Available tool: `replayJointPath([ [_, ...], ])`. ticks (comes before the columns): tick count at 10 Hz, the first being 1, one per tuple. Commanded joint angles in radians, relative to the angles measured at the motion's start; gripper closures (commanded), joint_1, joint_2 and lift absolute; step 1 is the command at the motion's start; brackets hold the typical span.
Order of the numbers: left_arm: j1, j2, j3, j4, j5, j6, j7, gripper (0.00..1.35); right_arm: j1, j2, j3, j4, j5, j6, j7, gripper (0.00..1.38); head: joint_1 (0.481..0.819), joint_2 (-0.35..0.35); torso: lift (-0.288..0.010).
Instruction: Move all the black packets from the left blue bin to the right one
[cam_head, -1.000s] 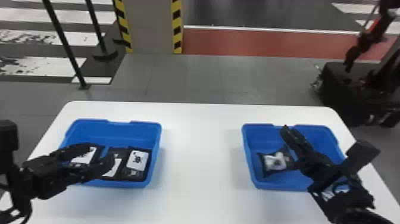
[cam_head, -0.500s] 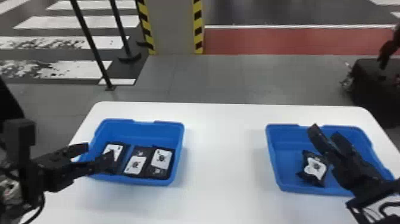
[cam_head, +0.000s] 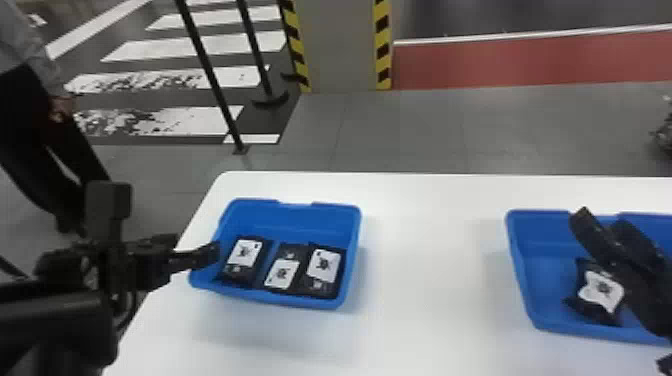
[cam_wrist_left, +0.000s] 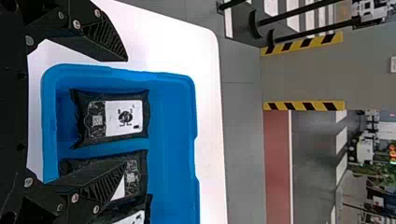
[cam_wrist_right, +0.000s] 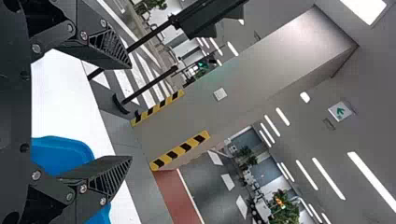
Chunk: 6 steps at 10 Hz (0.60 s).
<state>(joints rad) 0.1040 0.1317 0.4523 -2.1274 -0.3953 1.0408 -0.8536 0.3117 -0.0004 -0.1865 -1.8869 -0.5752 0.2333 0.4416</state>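
Bins, two, blue and open-topped, on a white table (cam_head: 425, 310): the left bin (cam_head: 280, 298) at left of centre in the head view, the right bin (cam_head: 590, 334) at the right edge, partly cut off. Left bin: three black packets in a row, namely an outer packet (cam_head: 244, 255), a middle packet (cam_head: 281, 272) and an inner packet (cam_head: 323, 267). Right bin: one delivered packet (cam_head: 600, 292), tilted, in the right of the frame beneath a gripper. Judged from this count, the transfer is at an early stage, with at least one packet placed and three to go; the gripper may mask others.

Left gripper (cam_wrist_left: 126, 112), at the left of the head view, beside the left bin: fingers spread, nothing grasped. Right gripper (cam_wrist_right: 131, 113), over the right bin: fingers parted and empty, consistent with a completed release.

Materials: packets pillow-shaped, of dark, seemingly flexible film with crimped ends and creased edges, each bearing a pale label with a small dark figure; the delivered packet's label appears buckled. Bins smooth, apparently moulded plastic, with rounded corners and notched rims. Fingertips wedge-shaped and ribbed; tabletop flat, with a rounded corner.
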Motion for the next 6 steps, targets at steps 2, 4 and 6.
replayJointPath([
  [2,-0.099,0.046,-0.093,0.19,-0.022,0.037,0.022,0.27,0.005,0.001,0.001,-0.012,0.0,0.032,0.006,0.37,0.695,0.243,-0.11],
  [4,-0.173,0.045,-0.139,0.273,-0.065,0.061,0.036,0.27,0.012,0.001,-0.001,-0.016,-0.002,0.042,0.009,0.37,0.695,0.231,-0.11],
  [6,-0.205,0.045,-0.188,0.283,-0.096,0.105,0.057,0.27,0.022,0.001,-0.001,-0.019,-0.009,0.042,0.009,0.37,0.695,0.222,-0.11],
])
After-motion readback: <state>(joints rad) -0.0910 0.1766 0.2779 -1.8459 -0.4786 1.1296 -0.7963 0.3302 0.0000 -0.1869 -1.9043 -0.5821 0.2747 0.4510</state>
